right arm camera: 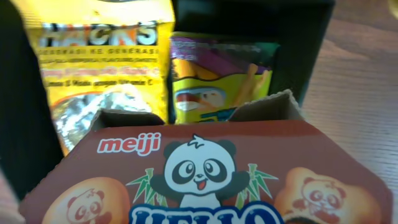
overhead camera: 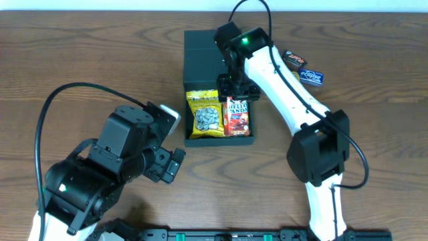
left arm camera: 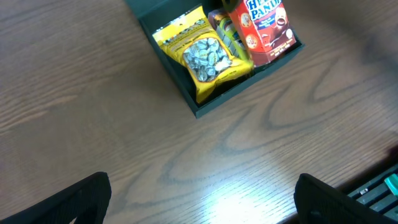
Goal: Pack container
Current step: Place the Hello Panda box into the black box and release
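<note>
Right pincer (overhead camera: 236, 92) grips red box (overhead camera: 237, 115) in container (overhead camera: 221, 141), yellow packet (overhead camera: 204, 115) crowding beside.

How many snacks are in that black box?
3: yellow sweets packet at left, red Hello Panda box at right, green packet mostly covered by it. Others may lie hidden beneath.

Bench (overhead camera: 100, 60): we see brown wood grain.
Container (overhead camera: 221, 141): black, open, standing mid-bench.
Loose snacks: we count a dark packet (overhead camera: 295, 58), a blue packet (overhead camera: 311, 75) and a partly hidden yellow one, right of it.
</note>
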Controlling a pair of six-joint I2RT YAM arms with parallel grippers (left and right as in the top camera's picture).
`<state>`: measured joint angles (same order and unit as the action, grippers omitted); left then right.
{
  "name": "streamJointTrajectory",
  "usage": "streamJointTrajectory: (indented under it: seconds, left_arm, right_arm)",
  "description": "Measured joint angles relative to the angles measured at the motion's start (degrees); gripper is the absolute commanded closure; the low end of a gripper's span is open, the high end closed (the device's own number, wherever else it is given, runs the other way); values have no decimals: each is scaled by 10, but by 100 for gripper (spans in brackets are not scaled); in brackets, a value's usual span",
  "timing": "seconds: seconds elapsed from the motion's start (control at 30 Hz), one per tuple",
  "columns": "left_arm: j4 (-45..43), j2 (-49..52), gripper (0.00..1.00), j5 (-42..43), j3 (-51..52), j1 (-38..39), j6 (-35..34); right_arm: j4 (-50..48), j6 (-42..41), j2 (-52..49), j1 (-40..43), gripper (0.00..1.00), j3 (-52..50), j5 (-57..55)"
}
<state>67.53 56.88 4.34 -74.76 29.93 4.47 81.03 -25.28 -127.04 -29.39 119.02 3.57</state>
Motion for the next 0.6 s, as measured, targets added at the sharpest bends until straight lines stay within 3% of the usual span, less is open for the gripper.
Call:
streamJointTrajectory:
  seconds: [0.23, 0.27, 0.37, 0.6]
  left_arm:
    - [0, 0, 5, 0, 0, 0, 0]
    - [0, 0, 5, 0, 0, 0, 0]
    - [0, 0, 5, 0, 0, 0, 0]
    - [0, 0, 5, 0, 0, 0, 0]
  right_arm:
    - [9, -2, -1, 0, 36, 0, -13]
    - [12, -2, -1, 0, 34, 0, -13]
    - [18, -5, -3, 0, 15, 0, -18]
    - [16, -9, -13, 0, 4, 0, -37]
